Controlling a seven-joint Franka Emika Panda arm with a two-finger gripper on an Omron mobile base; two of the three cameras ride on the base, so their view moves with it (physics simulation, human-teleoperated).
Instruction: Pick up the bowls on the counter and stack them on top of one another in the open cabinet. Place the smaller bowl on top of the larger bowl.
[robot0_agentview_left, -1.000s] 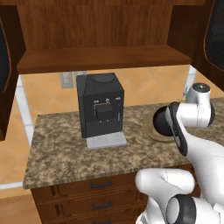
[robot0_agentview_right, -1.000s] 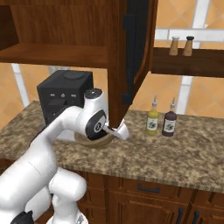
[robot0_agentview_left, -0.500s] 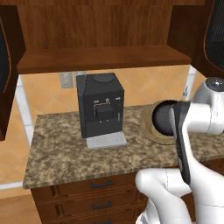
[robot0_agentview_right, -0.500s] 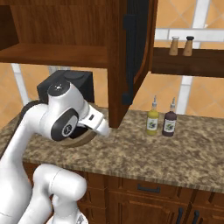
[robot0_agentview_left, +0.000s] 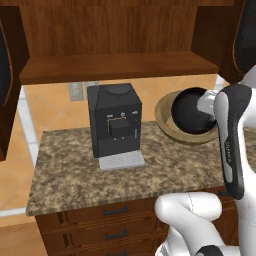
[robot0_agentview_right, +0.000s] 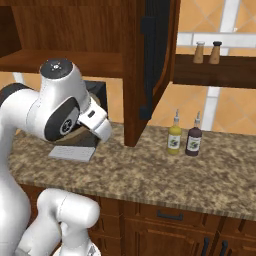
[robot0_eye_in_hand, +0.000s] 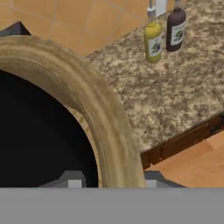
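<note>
Tan bowl (robot0_agentview_left: 170, 126) is tilted up off the counter (robot0_agentview_left: 75, 175), right of the coffee machine (robot0_agentview_left: 115, 120), with the black bowl (robot0_agentview_left: 192, 111) nested inside it. From my hand camera, the tan rim (robot0_eye_in_hand: 105, 118) runs between the fingers; one finger (robot0_eye_in_hand: 70, 179) sits on the black side, the other on the outside, so the hand (robot0_eye_in_hand: 109, 181) looks clamped on that rim. Below it I see granite and two bottles, yellow (robot0_eye_in_hand: 153, 37) and dark (robot0_eye_in_hand: 176, 26). In my right base view, those bottles (robot0_agentview_right: 174, 137) stand past the open cabinet door (robot0_agentview_right: 150, 65). The cabinet shelf (robot0_agentview_left: 115, 67) sits above the machine.
</note>
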